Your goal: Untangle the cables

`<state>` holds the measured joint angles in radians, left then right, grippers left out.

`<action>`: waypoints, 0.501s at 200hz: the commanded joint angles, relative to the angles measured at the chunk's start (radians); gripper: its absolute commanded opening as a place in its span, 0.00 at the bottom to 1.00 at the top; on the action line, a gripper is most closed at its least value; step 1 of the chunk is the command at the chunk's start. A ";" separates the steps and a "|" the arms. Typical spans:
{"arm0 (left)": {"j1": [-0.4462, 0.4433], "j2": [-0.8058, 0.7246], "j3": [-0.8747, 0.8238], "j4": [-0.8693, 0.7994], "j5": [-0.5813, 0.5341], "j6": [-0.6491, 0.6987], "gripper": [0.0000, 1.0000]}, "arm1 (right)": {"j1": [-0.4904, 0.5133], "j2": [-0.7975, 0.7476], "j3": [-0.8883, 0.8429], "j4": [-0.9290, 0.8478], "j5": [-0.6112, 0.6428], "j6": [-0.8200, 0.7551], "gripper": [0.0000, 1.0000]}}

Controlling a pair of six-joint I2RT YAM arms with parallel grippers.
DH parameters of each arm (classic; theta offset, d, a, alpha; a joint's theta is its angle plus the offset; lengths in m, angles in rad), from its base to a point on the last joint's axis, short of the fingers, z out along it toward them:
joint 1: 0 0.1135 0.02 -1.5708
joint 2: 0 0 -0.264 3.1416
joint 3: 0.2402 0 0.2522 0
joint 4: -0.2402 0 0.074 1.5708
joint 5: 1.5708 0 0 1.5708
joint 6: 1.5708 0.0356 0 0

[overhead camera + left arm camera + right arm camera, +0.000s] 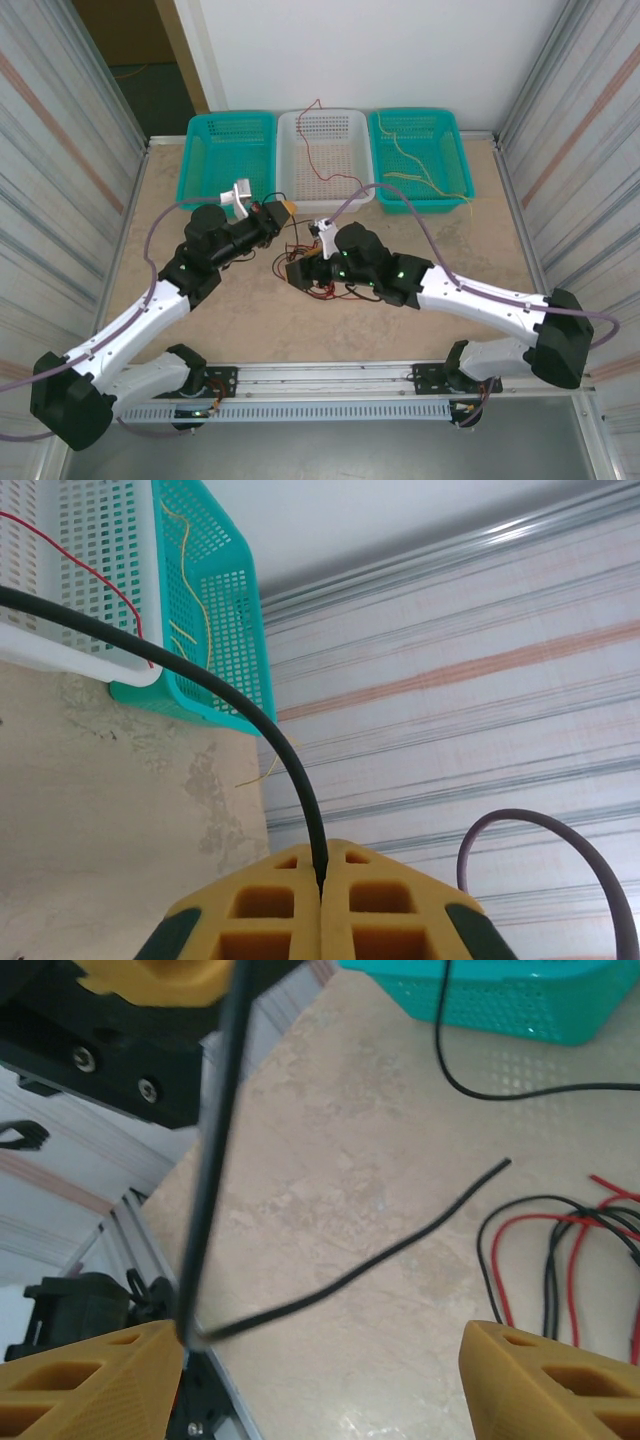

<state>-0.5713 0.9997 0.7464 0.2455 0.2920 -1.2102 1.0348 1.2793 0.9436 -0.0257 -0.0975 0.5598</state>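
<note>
My left gripper point(322, 880) is shut on a black cable point(300, 780), which arcs up and away to the left. In the top view this gripper point(287, 208) sits in front of the white basket. My right gripper point(325, 1360) is open with its yellow fingers point(90, 1380) wide apart. The same black cable point(215, 1160) drops from above to the left finger's tip, bends there, and its free end sticks out above the table point(505, 1163). A tangle of red and black cables point(322, 282) lies by the right gripper point(291, 269), and shows in the right wrist view point(560, 1250).
Three baskets stand at the back: an empty teal one point(230, 150), a white one point(325, 190) with a red cable point(318, 150), and a teal one point(455, 160) with pale yellow cables point(420, 170). Corrugated walls close both sides.
</note>
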 commanded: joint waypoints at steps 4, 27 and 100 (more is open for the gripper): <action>-0.002 -0.032 -0.008 0.061 -0.024 -0.044 0.00 | 0.005 0.026 0.055 0.066 0.019 -0.039 0.68; -0.002 -0.033 -0.007 0.060 -0.027 -0.048 0.00 | 0.005 0.043 0.070 0.063 0.023 -0.043 0.54; 0.023 -0.015 0.035 0.064 0.005 -0.015 0.00 | -0.002 0.045 0.042 0.020 0.046 0.018 0.00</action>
<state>-0.5617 0.9890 0.7452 0.2672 0.2867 -1.2507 1.0355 1.3182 0.9821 0.0143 -0.0746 0.5484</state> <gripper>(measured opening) 0.058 0.070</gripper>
